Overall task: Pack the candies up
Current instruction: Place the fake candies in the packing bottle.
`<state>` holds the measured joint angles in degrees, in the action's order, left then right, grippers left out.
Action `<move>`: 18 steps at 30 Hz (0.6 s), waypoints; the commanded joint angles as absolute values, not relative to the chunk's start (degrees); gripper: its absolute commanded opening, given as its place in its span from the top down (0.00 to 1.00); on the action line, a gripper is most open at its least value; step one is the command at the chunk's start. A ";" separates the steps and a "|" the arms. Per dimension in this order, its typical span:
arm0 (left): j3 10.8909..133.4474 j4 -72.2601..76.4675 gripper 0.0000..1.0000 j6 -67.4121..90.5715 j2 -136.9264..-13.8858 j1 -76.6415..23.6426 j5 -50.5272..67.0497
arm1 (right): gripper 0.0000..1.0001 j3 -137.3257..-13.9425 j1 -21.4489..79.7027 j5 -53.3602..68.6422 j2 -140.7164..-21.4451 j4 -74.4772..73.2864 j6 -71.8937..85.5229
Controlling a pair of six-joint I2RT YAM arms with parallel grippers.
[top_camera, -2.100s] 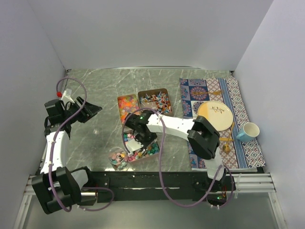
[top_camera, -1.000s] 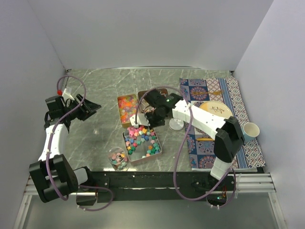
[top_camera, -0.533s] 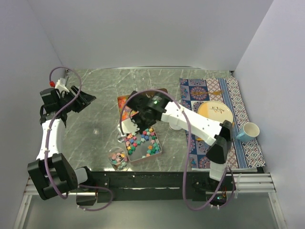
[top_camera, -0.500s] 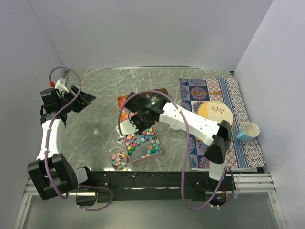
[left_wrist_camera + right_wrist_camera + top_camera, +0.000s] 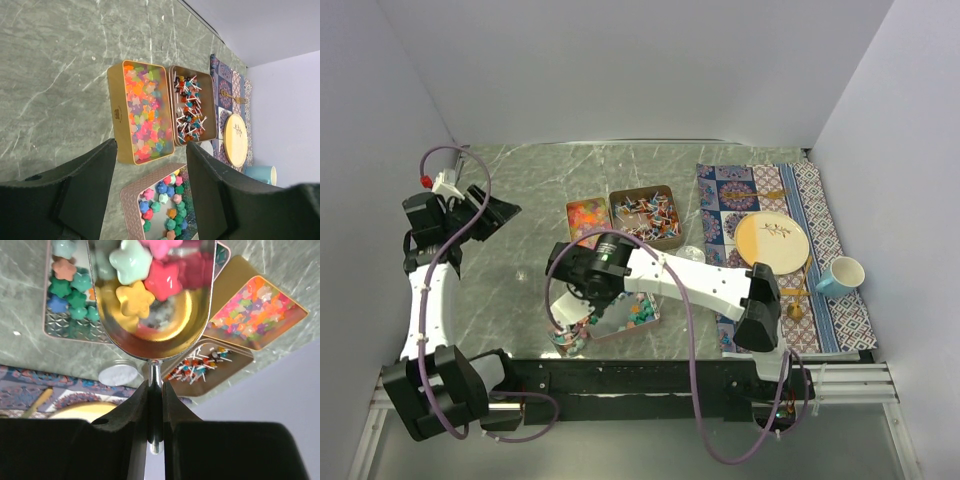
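**Scoop** [image 5: 150, 315] — polished silver-toned metal, rounded bowl, thin stem.
- My right fingers [image 5: 155, 390] are pressed together on the stem, pinching it.
- Long axis runs straight out ahead of them, w/ the bowl beyond the tips.

**Candies** [image 5: 132, 297] — smooth, glossy star pieces in mint, red, yellow, pink.
- They sit heaped in the bowl, ahead of the fingers and not touching them.

**Glass jar** [image 5: 563, 342] — clear, round, part-filled; my guess at the target.
- On the overhead view it sits just beside the right fingers, on the near side.
- The tip-out turns on that offset.

**Star tin** [image 5: 60, 332] — bronze, embossed rim.
- It shows past the bowl's edge, more stars inside.

**Left fingers** [image 5: 150, 155] — spread, holding nothing.
- They are well apart from the jar, so the right arm is far nearer.
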<state>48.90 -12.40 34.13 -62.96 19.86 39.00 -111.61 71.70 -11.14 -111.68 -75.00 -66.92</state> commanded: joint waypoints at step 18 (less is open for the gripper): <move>46.67 -12.22 0.34 34.72 -58.44 20.13 37.00 | 1.00 -115.57 74.97 -31.64 -113.64 -76.64 -72.33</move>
